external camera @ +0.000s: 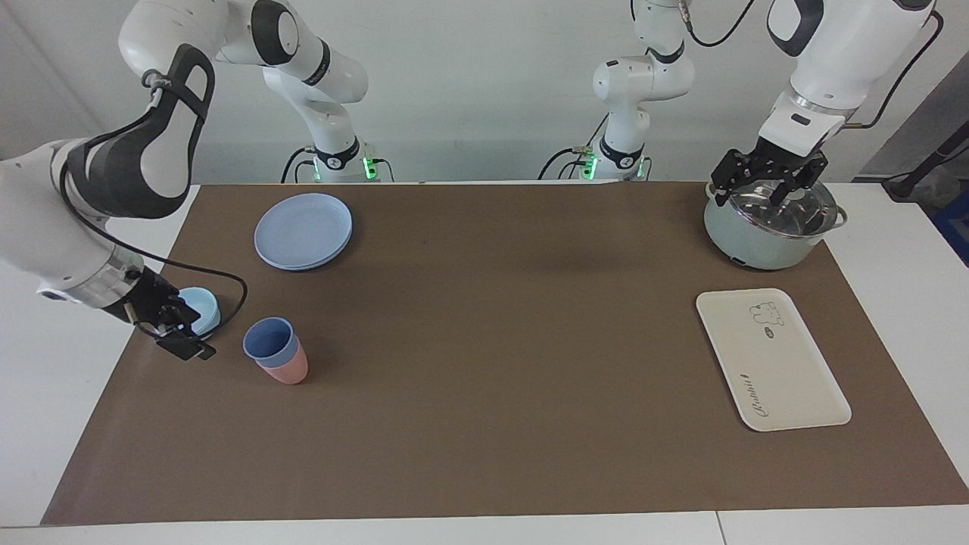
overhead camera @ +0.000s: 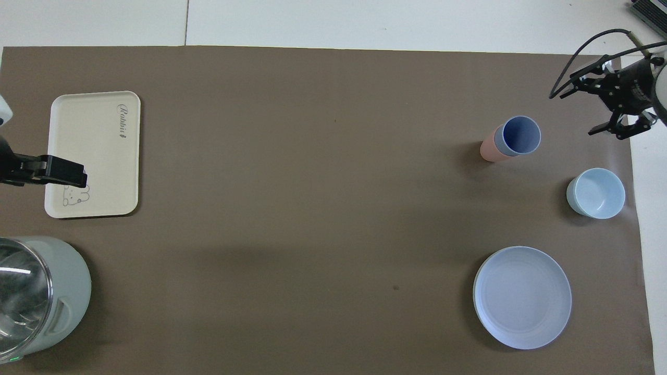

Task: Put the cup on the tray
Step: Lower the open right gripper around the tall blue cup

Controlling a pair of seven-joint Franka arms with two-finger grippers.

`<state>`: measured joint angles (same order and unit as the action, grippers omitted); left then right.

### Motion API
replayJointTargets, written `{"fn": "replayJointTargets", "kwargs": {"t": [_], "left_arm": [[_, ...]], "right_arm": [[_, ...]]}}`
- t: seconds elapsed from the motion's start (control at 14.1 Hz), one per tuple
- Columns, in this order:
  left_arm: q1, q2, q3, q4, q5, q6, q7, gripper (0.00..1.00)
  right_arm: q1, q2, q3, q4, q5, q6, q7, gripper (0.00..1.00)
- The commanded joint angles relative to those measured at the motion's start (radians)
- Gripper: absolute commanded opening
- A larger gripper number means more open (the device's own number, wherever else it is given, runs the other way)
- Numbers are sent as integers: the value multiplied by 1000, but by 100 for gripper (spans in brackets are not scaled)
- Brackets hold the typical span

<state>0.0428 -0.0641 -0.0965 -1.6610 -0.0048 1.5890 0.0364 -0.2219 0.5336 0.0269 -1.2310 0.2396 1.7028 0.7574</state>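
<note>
The periwinkle-blue cup [external camera: 267, 338] [overhead camera: 517, 135] stands nested inside a pink cup [external camera: 288, 369] [overhead camera: 489, 150] on the brown mat, toward the right arm's end. My right gripper [external camera: 184, 348] [overhead camera: 591, 107] hangs low over the mat beside the cup. It is a hand's width from the cup, open, with nothing between its fingers. The cream-white tray [external camera: 768, 359] [overhead camera: 94, 140] lies flat and bare at the left arm's end. My left gripper [external camera: 774, 188] waits open high over the tray.
A light-blue bowl [external camera: 203, 306] [overhead camera: 595, 192] sits beside the cups, partly covered by the right gripper in the facing view. A round blue plate [external camera: 303, 230] [overhead camera: 522, 297] lies nearer the robots. The pale-green pot [external camera: 764, 235] [overhead camera: 36, 297] stands nearer the robots than the tray.
</note>
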Motion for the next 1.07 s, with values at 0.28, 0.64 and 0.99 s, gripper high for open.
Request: {"fn": "replayJointTargets", "kwargs": {"t": [0.28,0.64,0.99], "left_arm": [[3,-28,0,-32,17,14,5,100],[3,-30,0,-32,16,14,5,100],[3,-30,0,-32,16,14,5,100]], "right_arm": [[-31,143,8,18,141,86,166,94],[-31,141,10,-144,221,158,189,94],[-60,91,11,-258,315,144,178,93]]}}
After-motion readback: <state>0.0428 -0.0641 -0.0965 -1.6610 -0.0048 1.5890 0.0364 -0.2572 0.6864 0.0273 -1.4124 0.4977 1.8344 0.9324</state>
